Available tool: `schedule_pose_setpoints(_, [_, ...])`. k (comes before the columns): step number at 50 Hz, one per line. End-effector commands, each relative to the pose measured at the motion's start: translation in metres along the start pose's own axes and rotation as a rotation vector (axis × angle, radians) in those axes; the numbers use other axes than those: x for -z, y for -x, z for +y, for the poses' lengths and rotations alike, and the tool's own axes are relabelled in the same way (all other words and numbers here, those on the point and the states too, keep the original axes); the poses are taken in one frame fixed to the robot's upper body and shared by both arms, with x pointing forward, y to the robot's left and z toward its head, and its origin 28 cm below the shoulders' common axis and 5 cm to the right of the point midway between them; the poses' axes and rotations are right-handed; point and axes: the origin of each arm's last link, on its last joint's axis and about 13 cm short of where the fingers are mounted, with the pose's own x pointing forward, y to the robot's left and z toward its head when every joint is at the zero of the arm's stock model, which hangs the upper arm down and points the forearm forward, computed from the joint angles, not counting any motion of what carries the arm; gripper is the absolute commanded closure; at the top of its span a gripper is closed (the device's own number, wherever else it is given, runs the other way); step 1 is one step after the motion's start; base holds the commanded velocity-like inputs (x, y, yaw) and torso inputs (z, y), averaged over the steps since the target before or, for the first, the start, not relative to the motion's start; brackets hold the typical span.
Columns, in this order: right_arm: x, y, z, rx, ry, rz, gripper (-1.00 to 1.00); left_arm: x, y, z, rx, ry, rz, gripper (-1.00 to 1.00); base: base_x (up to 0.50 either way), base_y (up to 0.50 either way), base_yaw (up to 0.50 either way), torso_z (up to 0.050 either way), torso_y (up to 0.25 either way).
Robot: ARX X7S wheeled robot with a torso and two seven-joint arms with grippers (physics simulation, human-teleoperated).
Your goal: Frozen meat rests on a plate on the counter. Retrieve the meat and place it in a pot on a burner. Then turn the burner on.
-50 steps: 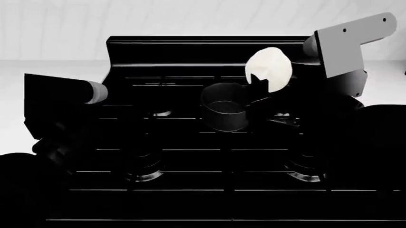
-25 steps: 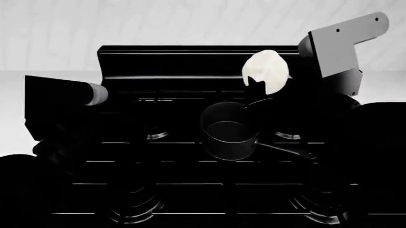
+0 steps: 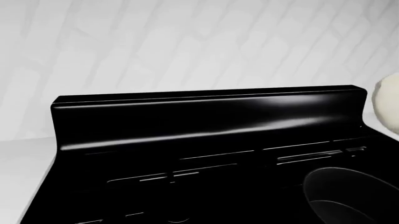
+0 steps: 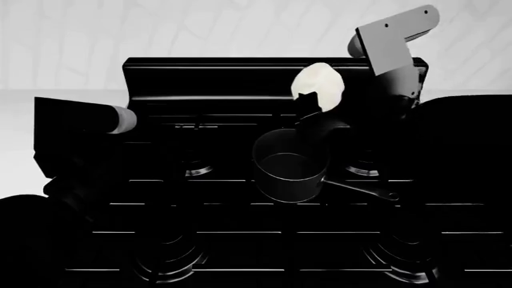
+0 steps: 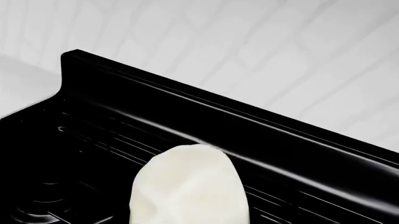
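Observation:
The frozen meat (image 4: 318, 85) is a creamy-white lump held in the air by my right gripper (image 4: 310, 103), which is shut on it. It hangs above and just behind the far right rim of the pot (image 4: 288, 167). The pot is a dark grey saucepan standing mid-stove, its straight handle (image 4: 364, 190) pointing right. The meat fills the lower right wrist view (image 5: 190, 186). The left wrist view shows the pot's rim (image 3: 355, 196) and an edge of the meat (image 3: 390, 100). My left arm (image 4: 80, 129) stays at the left; its gripper is out of view. The plate is out of view.
The black stove top (image 4: 240, 240) fills the middle, with burners at front left (image 4: 172, 252), front right (image 4: 400, 255) and further back. Its raised black back panel (image 4: 208, 78) runs along the rear. White counter (image 4: 16, 120) lies at the left, a pale wall behind.
My right arm has carried the meat to the left, closer to above the pot. Earlier the head view tilted, shifting the stove and pot down in the picture. My left arm has not moved.

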Motion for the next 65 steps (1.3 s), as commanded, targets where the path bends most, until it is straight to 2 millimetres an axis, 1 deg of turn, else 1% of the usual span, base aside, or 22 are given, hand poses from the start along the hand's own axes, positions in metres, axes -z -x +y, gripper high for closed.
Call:
schedule_pose_setpoints(1, [0.004, -0.021, -0.003, -0.031, 0.005, 0.051, 1.0, 0.0, -0.001, 0.0, -0.001, -0.001, 0.004, -1.0, 0.0, 0.0, 0.0, 0.0, 0.0])
schedule_pose_setpoints(10, [0.007, -0.03, -0.003, -0.06, -0.001, 0.083, 1.0, -0.001, -0.003, 0.0, 0.002, -0.001, 0.003, -1.0, 0.0, 0.0, 0.0, 0.0, 0.0])
schedule_pose_setpoints(18, [0.01, -0.034, -0.002, -0.081, 0.006, 0.111, 1.0, -0.002, -0.003, 0.0, 0.003, -0.001, 0.005, -1.0, 0.0, 0.0, 0.0, 0.0, 0.0])
schedule_pose_setpoints(38, [0.021, -0.036, 0.002, -0.103, 0.02, 0.167, 1.0, 0.001, -0.002, 0.0, 0.005, -0.004, 0.016, -1.0, 0.0, 0.0, 0.0, 0.0, 0.0])
schedule_pose_setpoints(56, [0.03, -0.043, 0.004, -0.128, 0.02, 0.201, 1.0, 0.003, -0.005, 0.001, 0.006, -0.003, 0.027, -1.0, 0.0, 0.0, 0.0, 0.0, 0.0])
schedule_pose_setpoints(65, [0.033, -0.043, 0.005, -0.134, 0.027, 0.218, 1.0, 0.003, -0.005, 0.001, 0.008, 0.001, 0.028, -1.0, 0.0, 0.0, 0.0, 0.0, 0.0])
